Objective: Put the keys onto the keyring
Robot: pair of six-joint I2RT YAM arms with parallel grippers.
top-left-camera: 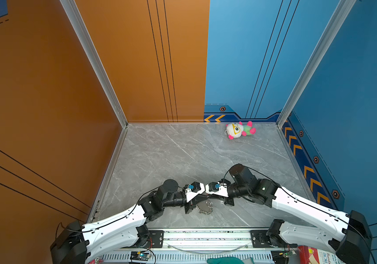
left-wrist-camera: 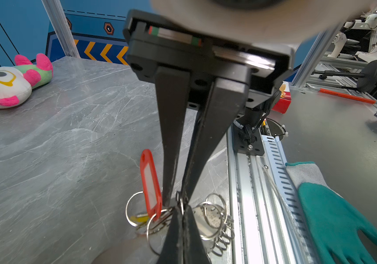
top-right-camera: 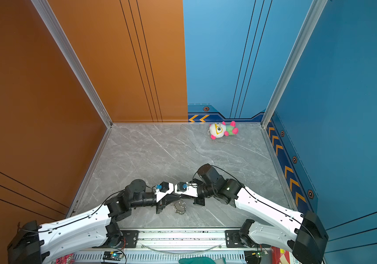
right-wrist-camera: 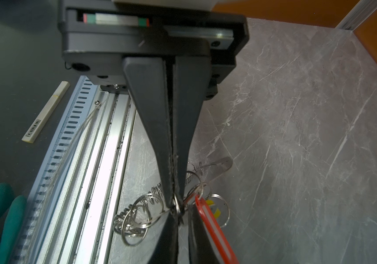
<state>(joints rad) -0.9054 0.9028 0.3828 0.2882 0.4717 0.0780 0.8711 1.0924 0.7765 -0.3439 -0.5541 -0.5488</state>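
Yellow key [left-wrist-camera: 139,219] partly behind red-orange key [left-wrist-camera: 151,182]

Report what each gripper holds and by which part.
The left gripper and the right gripper, tip to tip, each pinch a thin silver wire loop of the keyring, a bunch of silver metal rings. The red plastic key tag is not gripped.

Robotics lab: aluminium-framed test cell [top-left-camera: 98,66], other white robot arms [left-wrist-camera: 373,18] beyond, work glove [left-wrist-camera: 333,217] on bench [left-wrist-camera: 331,132]
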